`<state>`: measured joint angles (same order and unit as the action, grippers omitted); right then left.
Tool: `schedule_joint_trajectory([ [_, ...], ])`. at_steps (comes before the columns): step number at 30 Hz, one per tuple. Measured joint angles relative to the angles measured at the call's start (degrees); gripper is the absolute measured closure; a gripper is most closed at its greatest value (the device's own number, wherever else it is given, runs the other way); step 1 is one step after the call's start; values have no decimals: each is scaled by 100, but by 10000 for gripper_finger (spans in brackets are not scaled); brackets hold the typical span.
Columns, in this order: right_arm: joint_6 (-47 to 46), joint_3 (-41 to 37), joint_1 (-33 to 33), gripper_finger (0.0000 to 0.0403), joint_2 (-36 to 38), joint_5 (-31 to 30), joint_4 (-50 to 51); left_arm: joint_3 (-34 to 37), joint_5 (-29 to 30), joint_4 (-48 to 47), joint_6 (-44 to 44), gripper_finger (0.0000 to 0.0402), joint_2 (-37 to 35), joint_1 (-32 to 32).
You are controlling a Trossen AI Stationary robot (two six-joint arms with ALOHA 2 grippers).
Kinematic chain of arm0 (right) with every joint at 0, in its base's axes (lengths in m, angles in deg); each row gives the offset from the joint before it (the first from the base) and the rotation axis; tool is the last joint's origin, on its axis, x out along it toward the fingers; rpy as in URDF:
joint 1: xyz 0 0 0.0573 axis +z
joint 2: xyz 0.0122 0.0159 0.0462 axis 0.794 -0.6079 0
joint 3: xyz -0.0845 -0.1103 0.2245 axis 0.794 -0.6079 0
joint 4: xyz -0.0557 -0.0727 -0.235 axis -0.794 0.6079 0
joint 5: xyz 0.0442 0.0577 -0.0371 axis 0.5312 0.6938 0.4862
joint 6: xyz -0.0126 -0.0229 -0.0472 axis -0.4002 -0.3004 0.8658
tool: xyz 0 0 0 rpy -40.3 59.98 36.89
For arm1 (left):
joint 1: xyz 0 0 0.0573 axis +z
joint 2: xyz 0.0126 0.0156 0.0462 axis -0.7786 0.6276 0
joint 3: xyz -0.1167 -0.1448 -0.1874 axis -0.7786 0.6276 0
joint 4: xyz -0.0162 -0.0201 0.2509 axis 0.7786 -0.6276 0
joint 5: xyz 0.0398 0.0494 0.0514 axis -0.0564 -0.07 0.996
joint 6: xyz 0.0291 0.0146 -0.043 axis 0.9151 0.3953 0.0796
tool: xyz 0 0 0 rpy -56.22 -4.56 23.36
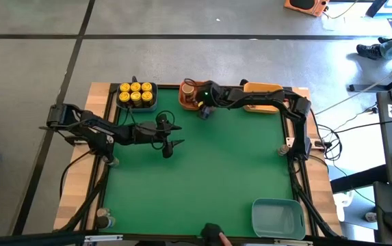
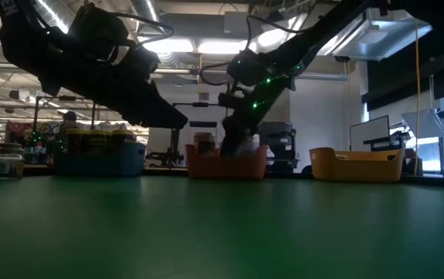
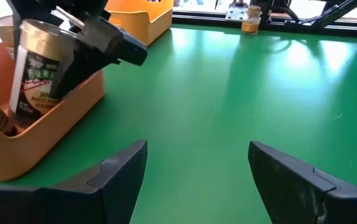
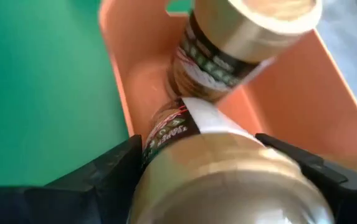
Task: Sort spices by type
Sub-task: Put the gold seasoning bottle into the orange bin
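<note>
My right gripper [image 1: 201,108] is at the far edge of the table, over the orange bin [image 1: 187,98], and is shut on a spice jar with a tan lid [image 4: 228,180]. A second tan-lidded jar [image 4: 240,43] leans tilted inside that bin. The blue bin [image 1: 136,96] to its left holds several yellow-lidded jars standing upright. My left gripper [image 1: 174,137] hovers open over the green mat, left of the middle and short of the orange bin, touching nothing; its fingers frame bare mat in the left wrist view [image 3: 197,168]. My right gripper pinches the tan-lidded jar [image 3: 38,68] between its two fingers [image 3: 103,43], one on each side of the body just below the lid [image 4: 166,134]. The fingers come slanting down from the table's right. The jar is tilted well over, its lower end inside the orange bin behind the wall [image 3: 53,124].
A yellow bin [image 1: 260,96] sits right of the orange one at the far edge. A pale blue bin [image 1: 278,217] stands at the near right corner. Single small jars stand at the mat's edges [image 1: 282,149] [image 1: 113,162] [image 1: 104,219]. The mat's middle [image 1: 209,178] is bare.
</note>
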<state>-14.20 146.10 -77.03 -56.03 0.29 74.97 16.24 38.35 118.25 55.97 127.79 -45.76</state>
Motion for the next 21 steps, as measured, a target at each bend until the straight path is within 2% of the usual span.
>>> schedule_joint_trajectory([
  [5, -48, -2, 5, 98, -2, 261, -223, 0, 0, -37, 2, 123, 0, 0],
  [11, -355, -2, 4, 98, -2, 192, -207, 0, -2, -37, 3, 123, 0, 0],
  [21, -315, -7, 7, 97, -11, 142, -744, 0, -2, -37, -21, 123, 0, 0],
])
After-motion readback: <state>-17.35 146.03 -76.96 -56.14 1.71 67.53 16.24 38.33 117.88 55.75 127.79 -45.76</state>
